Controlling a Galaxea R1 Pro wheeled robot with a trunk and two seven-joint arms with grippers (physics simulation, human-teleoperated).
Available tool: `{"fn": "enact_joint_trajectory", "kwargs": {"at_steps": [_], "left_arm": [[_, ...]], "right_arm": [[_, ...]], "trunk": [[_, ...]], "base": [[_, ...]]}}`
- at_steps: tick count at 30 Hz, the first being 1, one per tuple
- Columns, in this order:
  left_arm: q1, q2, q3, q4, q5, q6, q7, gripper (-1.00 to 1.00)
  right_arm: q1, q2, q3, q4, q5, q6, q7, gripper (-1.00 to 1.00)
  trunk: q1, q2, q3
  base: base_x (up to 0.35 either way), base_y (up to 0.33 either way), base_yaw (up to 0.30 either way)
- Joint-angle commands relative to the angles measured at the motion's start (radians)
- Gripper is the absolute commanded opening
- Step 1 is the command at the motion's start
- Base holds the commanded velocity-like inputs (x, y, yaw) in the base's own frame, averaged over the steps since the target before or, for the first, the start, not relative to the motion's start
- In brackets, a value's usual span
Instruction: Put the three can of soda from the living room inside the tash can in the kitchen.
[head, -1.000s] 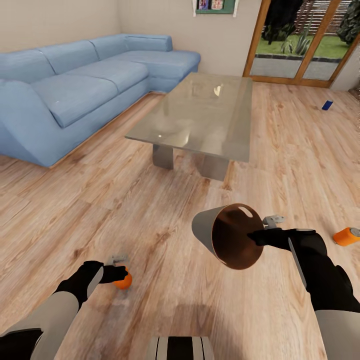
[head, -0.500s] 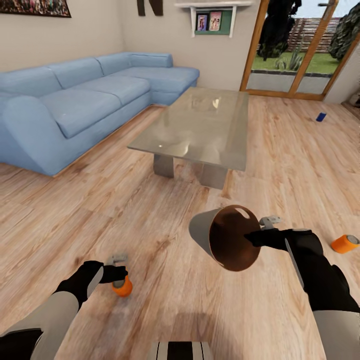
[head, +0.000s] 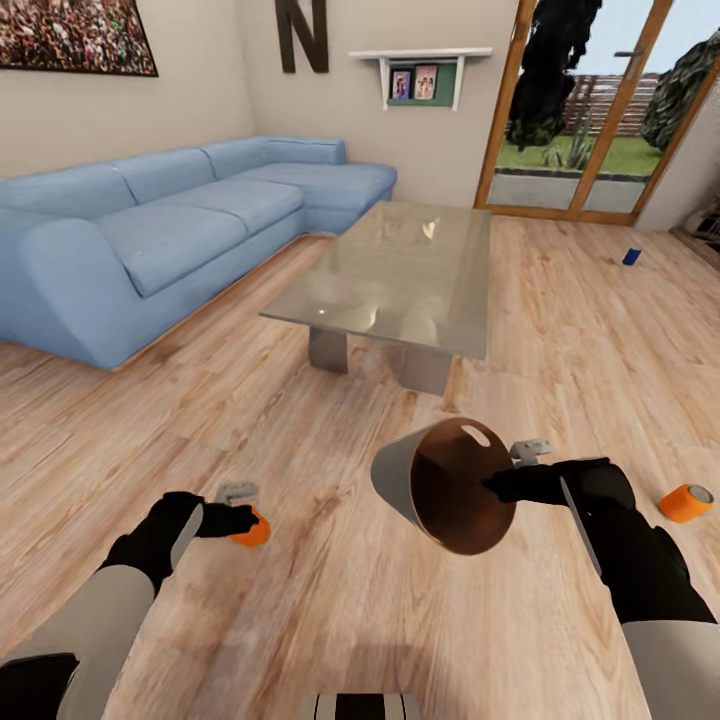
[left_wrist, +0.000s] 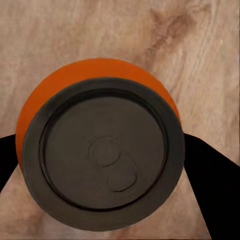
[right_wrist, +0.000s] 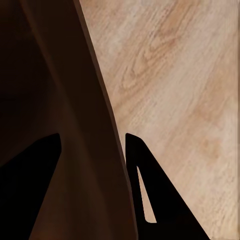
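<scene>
The left gripper (head: 243, 524) had clamped an orange can (head: 252, 528) above the floor, while the right gripper (head: 500, 487) pinched the bin (head: 400, 472) by its rim, mouth tilted sideways, probably so the can could drop in.

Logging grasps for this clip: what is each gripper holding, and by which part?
The left gripper holds an orange soda can by its side wall. The right gripper pinches the trash can at its rim, one finger inside the mouth.
</scene>
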Motion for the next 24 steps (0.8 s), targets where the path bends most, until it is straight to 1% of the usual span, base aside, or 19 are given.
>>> {"fn": "enact_joint_trajectory", "kwargs": {"at_steps": [1, 2, 3, 4, 5, 6, 7, 9, 11, 12, 13, 15, 17, 19, 20, 22, 24], "left_arm": [[-0.001, 0.001, 0.000, -0.034, -0.002, 0.027, -0.010, -1.00], [-0.001, 0.001, -0.001, -0.059, -0.002, 0.052, -0.018, -1.00], [-0.002, 0.002, -0.001, -0.103, -0.002, 0.097, -0.033, -1.00], [-0.002, 0.003, -0.001, -0.124, -0.002, 0.117, -0.039, -1.00], [-0.002, 0.004, -0.001, -0.174, -0.002, 0.171, -0.059, -1.00], [-0.003, 0.005, -0.001, -0.188, -0.002, 0.188, -0.065, -1.00], [-0.004, 0.008, -0.001, -0.209, -0.002, 0.218, -0.080, -1.00], [-0.007, 0.012, -0.001, -0.222, -0.002, 0.243, -0.098, -1.00], [-0.017, 0.015, -0.001, -0.232, -0.004, 0.274, -0.130, -1.00], [-0.023, 0.017, -0.002, -0.233, -0.004, 0.293, -0.157, -1.00], [-0.025, 0.017, -0.001, -0.233, -0.005, 0.303, -0.171, -1.00], [-0.033, 0.018, -0.002, -0.238, -0.006, 0.336, -0.218, -1.00], [-0.036, 0.019, -0.006, -0.241, -0.006, 0.351, -0.250, -1.00], [-0.037, 0.019, -0.015, -0.243, -0.006, 0.351, -0.272, -1.00], [-0.039, 0.021, -0.031, -0.244, -0.007, 0.351, -0.310, -1.00], [-0.039, 0.024, -0.040, -0.245, -0.007, 0.351, -0.338, -1.00], [-0.039, 0.034, -0.050, -0.251, -0.007, 0.351, -0.405, -1.00]], "right_arm": [[0.000, 0.000, 0.001, 0.000, -0.029, 0.006, 0.005, -1.00], [0.000, 0.000, 0.001, 0.000, -0.029, 0.006, 0.005, -1.00], [0.000, 0.000, 0.001, 0.000, -0.030, 0.006, 0.006, -1.00], [-0.001, 0.000, 0.001, 0.001, -0.030, 0.006, 0.006, -1.00], [-0.001, 0.001, 0.002, 0.004, -0.030, 0.006, 0.007, -1.00], [-0.001, 0.001, 0.002, 0.006, -0.030, 0.006, 0.007, -1.00], [-0.001, 0.000, 0.002, 0.009, -0.030, 0.006, 0.007, -1.00], [-0.001, 0.000, 0.003, 0.017, -0.030, 0.006, 0.007, -1.00], [-0.005, 0.000, 0.003, 0.039, -0.030, 0.006, 0.007, -1.00], [-0.014, 0.000, 0.003, 0.061, -0.030, 0.006, 0.007, -1.00], [-0.019, 0.000, 0.003, 0.074, -0.030, 0.006, 0.007, -1.00], [-0.046, -0.001, 0.003, 0.140, -0.030, 0.006, 0.007, -1.00], [-0.067, -0.001, 0.003, 0.188, -0.030, 0.006, 0.007, -1.00], [-0.081, -0.001, 0.003, 0.218, -0.030, 0.006, 0.007, -1.00], [-0.102, -0.001, 0.003, 0.264, -0.030, 0.006, 0.007, -1.00], [-0.118, -0.001, 0.003, 0.298, -0.029, 0.006, 0.007, -1.00], [-0.150, -0.001, 0.003, 0.365, -0.029, 0.006, 0.007, -1.00]], "trunk": [[0.000, 0.000, 0.004], [-0.001, 0.000, 0.008], [-0.001, 0.001, 0.012], [-0.002, 0.001, 0.016], [-0.002, 0.001, 0.019], [-0.003, 0.001, 0.023], [-0.003, 0.002, 0.027], [-0.004, 0.002, 0.035], [-0.005, 0.003, 0.043], [-0.005, 0.003, 0.047], [-0.006, 0.003, 0.050], [-0.007, 0.003, 0.058], [-0.008, 0.004, 0.066], [-0.009, 0.004, 0.074], [-0.009, 0.005, 0.077], [-0.010, 0.005, 0.085], [-0.011, 0.006, 0.093]], "base": [[0.000, 0.000, 0.000], [0.000, 0.000, 0.000], [0.000, 0.000, 0.000], [0.000, 0.000, 0.000], [0.000, 0.000, 0.000], [0.000, 0.000, 0.000], [0.000, 0.000, 0.000], [0.000, 0.000, 0.000], [0.000, 0.000, 0.000], [0.000, 0.000, 0.000], [0.000, 0.000, 0.000], [0.000, 0.000, 0.000], [0.000, 0.000, 0.000], [0.000, 0.000, 0.000], [0.000, 0.000, 0.000], [0.000, 0.000, 0.000], [0.000, 0.000, 0.000]]}}
